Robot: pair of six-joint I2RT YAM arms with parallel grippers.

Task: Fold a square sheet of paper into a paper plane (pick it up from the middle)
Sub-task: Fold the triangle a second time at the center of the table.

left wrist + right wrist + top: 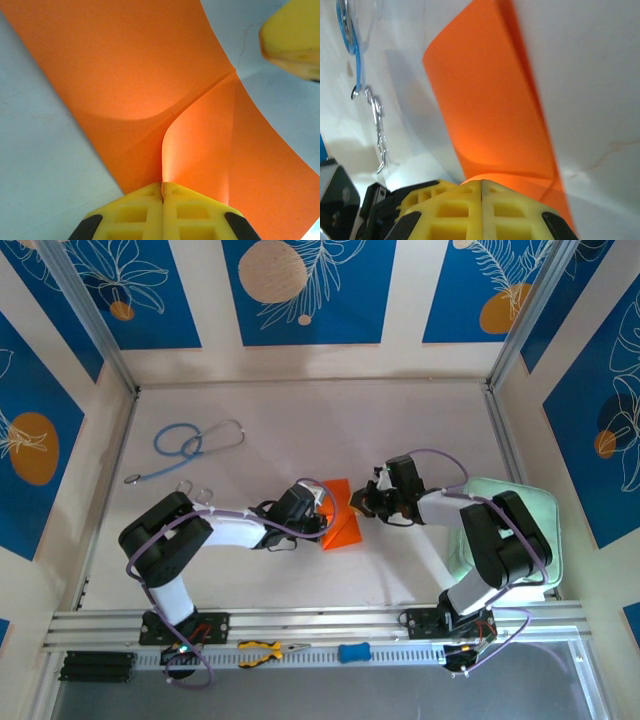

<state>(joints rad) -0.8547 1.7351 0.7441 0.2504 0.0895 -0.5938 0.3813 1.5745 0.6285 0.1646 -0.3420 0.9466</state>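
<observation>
The square sheet of orange paper (pixel 341 515) lies mid-table between both grippers, partly folded, with one corner lifted. My left gripper (pixel 320 517) is shut on a raised flap of the paper (pixel 150 75); its yellow fingertips (pixel 145 200) meet at the flap's base, and a crease runs up to the right. My right gripper (pixel 362 503) comes in from the right, shut and empty beside the paper (pixel 485 100), which bulges up just ahead of its fingertips (pixel 500 200). One finger of the right gripper (pixel 295 37) shows in the upper right of the left wrist view.
A blue stethoscope (pixel 190 443) lies at the back left, and its tubing (pixel 351 45) and metal earpieces (pixel 377 125) show in the right wrist view. A pale green pad (pixel 530 520) sits under the right arm. Yellow pliers (pixel 265 650) and a blue item (pixel 353 652) rest on the front rail.
</observation>
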